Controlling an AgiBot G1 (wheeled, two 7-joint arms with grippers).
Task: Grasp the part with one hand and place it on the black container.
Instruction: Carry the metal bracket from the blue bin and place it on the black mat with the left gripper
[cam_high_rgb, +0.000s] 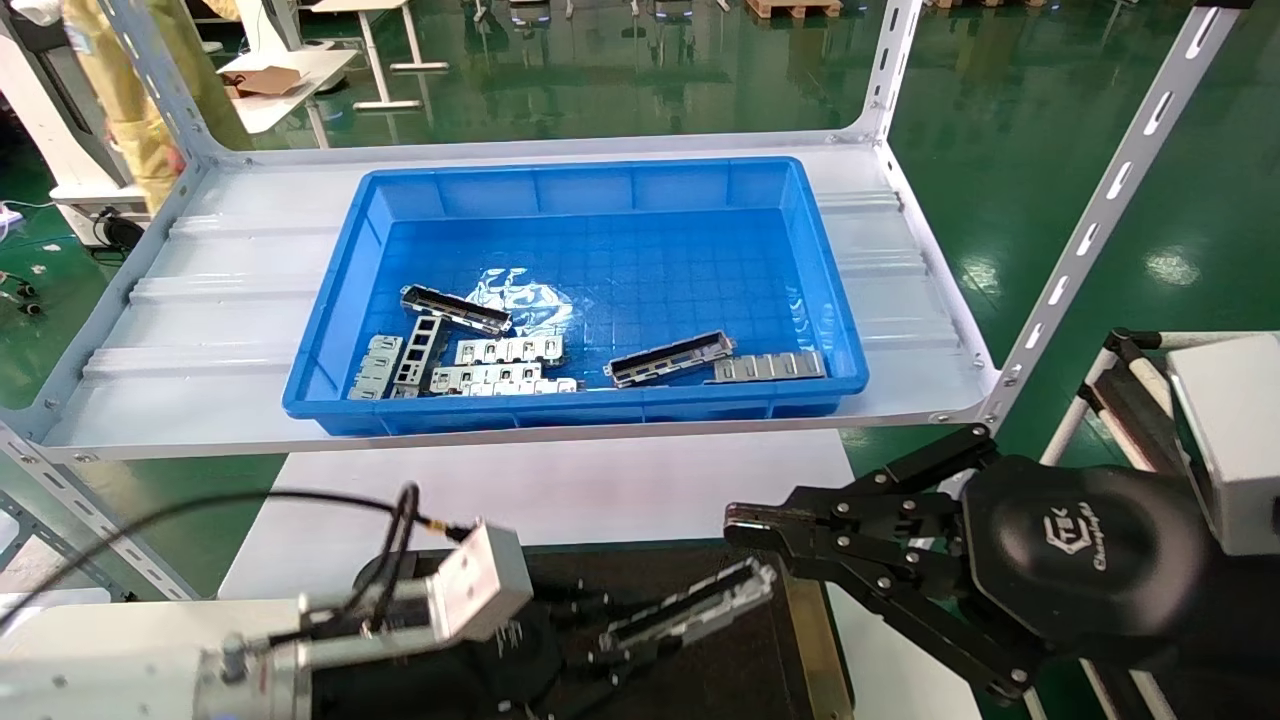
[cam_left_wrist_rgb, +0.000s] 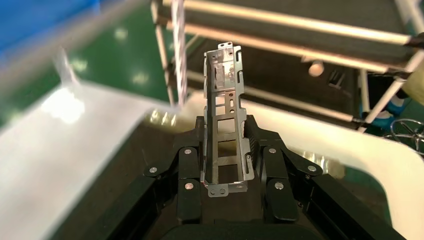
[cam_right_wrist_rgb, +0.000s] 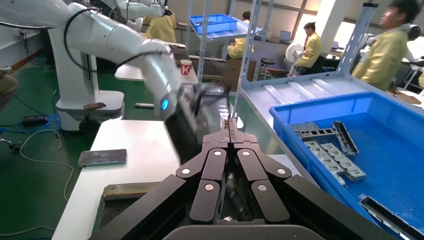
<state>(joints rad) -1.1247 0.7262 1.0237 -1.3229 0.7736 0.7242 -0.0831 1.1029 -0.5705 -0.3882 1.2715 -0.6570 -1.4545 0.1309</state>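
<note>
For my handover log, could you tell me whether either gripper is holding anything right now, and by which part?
The left gripper holds the part by one end, fingers on its two long sides, over the black container. The right gripper is shut and holds nothing.

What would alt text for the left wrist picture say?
The left gripper, a black claw, is shut on the part, a narrow silver channel bar with ladder-like cutouts that juts out past its fingers, above the black container.

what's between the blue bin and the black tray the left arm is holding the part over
In the head view, the shelf's grey front edge, then bare white tabletop, separate the blue bin from the black container. Left gripper holds the part.
</note>
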